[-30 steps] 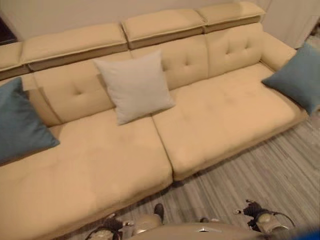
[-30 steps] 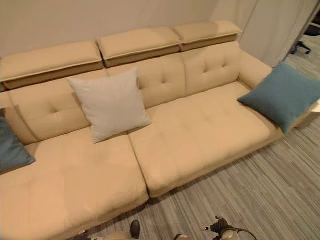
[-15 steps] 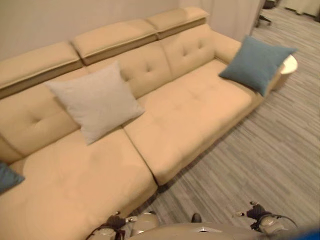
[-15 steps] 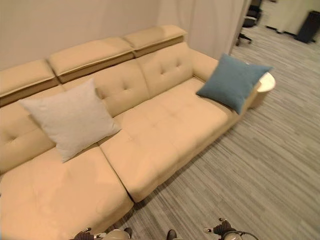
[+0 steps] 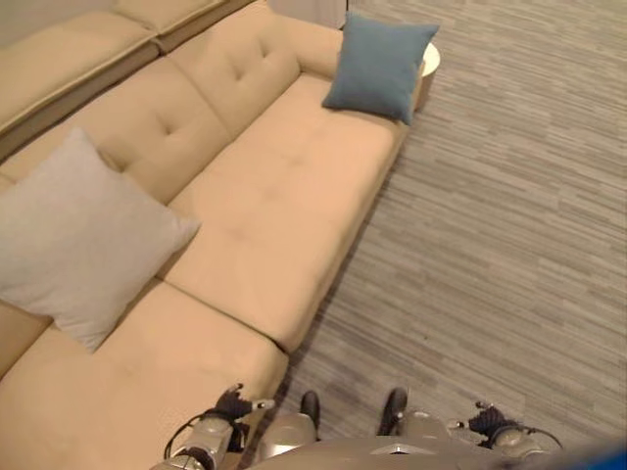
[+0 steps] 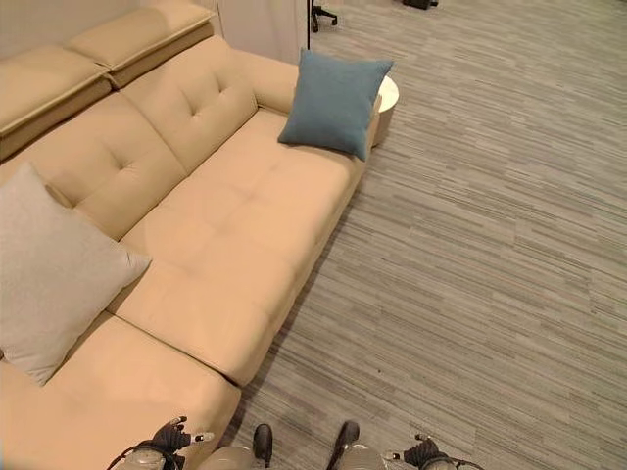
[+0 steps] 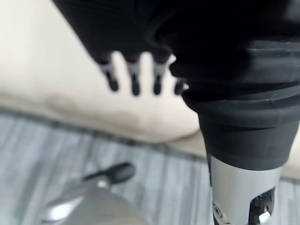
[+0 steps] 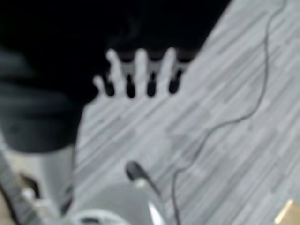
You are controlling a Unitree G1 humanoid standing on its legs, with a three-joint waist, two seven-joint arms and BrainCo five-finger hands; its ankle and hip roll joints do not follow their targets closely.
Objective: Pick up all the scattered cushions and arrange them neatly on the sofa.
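Beige sofa [image 6: 225,225] on striped grey floor [image 6: 490,245] holds two cushions; both hands' fingers [image 7: 133,77] hang straight, holding nothing.

**What lay around me**

Under me ran the grey striped floor [image 6: 490,245], wide and bare to my right. A small round white side table [image 6: 388,95] stood on it at the far end, half hidden. Beyond that, at the far edge, I saw chair legs [image 6: 321,14] and a pale curtain [image 6: 257,22].
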